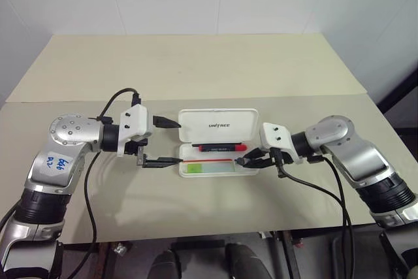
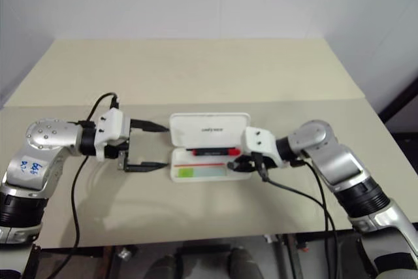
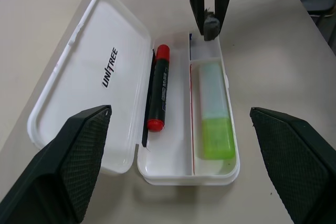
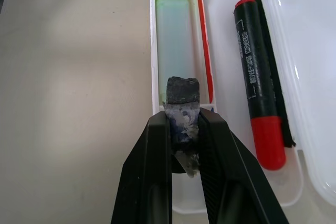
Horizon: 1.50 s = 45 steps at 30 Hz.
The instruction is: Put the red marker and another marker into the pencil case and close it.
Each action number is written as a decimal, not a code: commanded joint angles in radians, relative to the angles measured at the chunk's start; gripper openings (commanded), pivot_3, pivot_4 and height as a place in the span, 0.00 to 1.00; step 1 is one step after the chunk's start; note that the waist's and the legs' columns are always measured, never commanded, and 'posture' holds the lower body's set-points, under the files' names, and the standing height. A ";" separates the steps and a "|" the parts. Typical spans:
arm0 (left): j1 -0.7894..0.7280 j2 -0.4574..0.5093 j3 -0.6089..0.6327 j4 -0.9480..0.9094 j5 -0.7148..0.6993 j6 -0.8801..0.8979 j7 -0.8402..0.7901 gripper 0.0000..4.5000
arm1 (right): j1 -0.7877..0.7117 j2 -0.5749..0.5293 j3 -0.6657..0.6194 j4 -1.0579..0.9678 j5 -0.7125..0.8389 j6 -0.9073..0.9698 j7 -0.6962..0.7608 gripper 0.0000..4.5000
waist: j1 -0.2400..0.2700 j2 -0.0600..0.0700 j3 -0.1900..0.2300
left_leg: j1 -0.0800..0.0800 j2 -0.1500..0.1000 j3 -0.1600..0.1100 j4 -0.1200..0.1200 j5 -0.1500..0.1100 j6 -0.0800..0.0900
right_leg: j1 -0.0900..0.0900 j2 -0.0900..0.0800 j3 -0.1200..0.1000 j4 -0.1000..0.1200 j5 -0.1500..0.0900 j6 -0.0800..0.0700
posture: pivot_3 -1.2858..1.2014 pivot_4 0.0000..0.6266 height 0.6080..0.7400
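Observation:
The white pencil case [image 1: 219, 121] lies open in the middle of the table, its lid tipped back. Inside, the red marker [image 1: 222, 146] rests in the rear compartment, and the pale green highlighter [image 1: 208, 168], the other marker, lies flat in the front compartment. My left gripper [image 1: 180, 142] is open at the case's left end, one finger by the lid and one by the tray. At the right end my right gripper [image 1: 240, 160] is shut on a dark eraser, its tips [image 4: 182, 92] just over the tray's end beside the highlighter [image 4: 172, 35].
The beige table [image 1: 196, 70] stretches well behind the case, with a seam across it. Black cables [image 1: 313, 191] trail from both wrists over the front of the table. A white wall stands behind, and the table's front edge is close below the arms.

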 commanded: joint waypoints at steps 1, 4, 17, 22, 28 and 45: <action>-0.006 0.017 0.034 -0.030 -0.024 0.001 0.011 1.00 | -0.005 0.013 -0.002 0.024 -0.020 -0.036 0.015 0.08 | 0.001 0.000 0.000 | 0.000 0.000 0.000 0.000 0.000 0.000 | 0.000 0.000 0.000 0.000 0.000 0.000 | 0.52 0.24 1.00; -0.018 0.018 0.034 -0.024 -0.024 0.001 0.014 1.00 | -0.016 0.042 -0.006 0.086 -0.050 -0.068 -0.007 0.29 | -0.001 0.000 0.000 | 0.001 0.000 0.000 0.000 0.000 0.000 | 0.001 0.000 0.000 0.000 0.000 0.000 | 0.52 0.24 1.00; -0.040 0.017 0.028 -0.007 -0.020 -0.012 0.016 1.00 | -0.087 0.105 -0.123 0.103 0.033 -0.056 -0.008 0.99 | -0.002 0.000 0.000 | 0.002 0.000 0.000 0.000 0.000 0.000 | 0.000 0.000 0.000 0.003 0.000 0.000 | 0.52 0.24 1.00; -0.047 0.019 0.033 0.015 -0.018 -0.029 0.012 1.00 | -0.041 0.120 -0.267 -0.034 0.234 -0.059 0.042 0.99 | 0.003 0.000 0.000 | 0.002 0.000 0.000 0.000 0.000 -0.001 | 0.000 0.000 0.000 0.003 -0.001 -0.001 | 0.52 0.24 1.00; -0.038 0.024 0.104 0.034 -0.094 -0.004 0.002 1.00 | 0.062 0.067 -0.370 -0.130 0.302 -0.050 0.025 0.99 | 0.004 0.000 0.000 | 0.001 0.000 0.000 0.000 0.000 0.000 | 0.001 0.000 -0.001 0.003 -0.001 -0.001 | 0.52 0.24 1.00; -0.019 0.062 0.148 0.202 -0.082 -0.099 -0.022 0.41 | 0.164 -0.065 -0.476 -0.046 0.309 -0.052 -0.022 1.00 | 0.000 0.000 0.000 | 0.004 0.000 0.001 0.000 0.000 -0.001 | 0.002 0.000 0.000 0.004 -0.001 -0.001 | 0.52 0.24 1.00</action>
